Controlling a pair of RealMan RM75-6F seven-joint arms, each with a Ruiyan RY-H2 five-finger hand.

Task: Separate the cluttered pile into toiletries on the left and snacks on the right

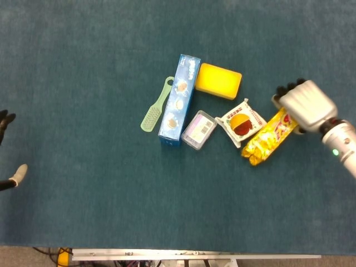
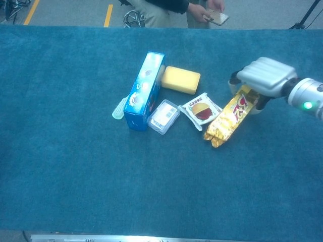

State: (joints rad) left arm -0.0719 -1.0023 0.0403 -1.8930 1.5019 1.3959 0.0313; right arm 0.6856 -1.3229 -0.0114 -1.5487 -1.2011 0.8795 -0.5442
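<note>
My right hand (image 1: 306, 105) grips the upper end of a yellow snack bag (image 1: 266, 140), which slants down-left onto the cloth; the chest view shows the same hand (image 2: 265, 76) and bag (image 2: 226, 121). Touching the bag's left side lies a white snack packet (image 1: 241, 122) with a red picture. Left of that are a clear plastic box (image 1: 199, 129), a long blue box (image 1: 179, 100), a green brush (image 1: 156, 105) and a yellow sponge block (image 1: 218, 80). Only the fingertips of my left hand (image 1: 6, 147) show at the left edge, spread apart and holding nothing.
A blue cloth (image 1: 83, 67) covers the whole table. A person (image 2: 176, 9) sits beyond the far edge holding a phone. The table's front edge (image 1: 194, 256) runs along the bottom of the head view.
</note>
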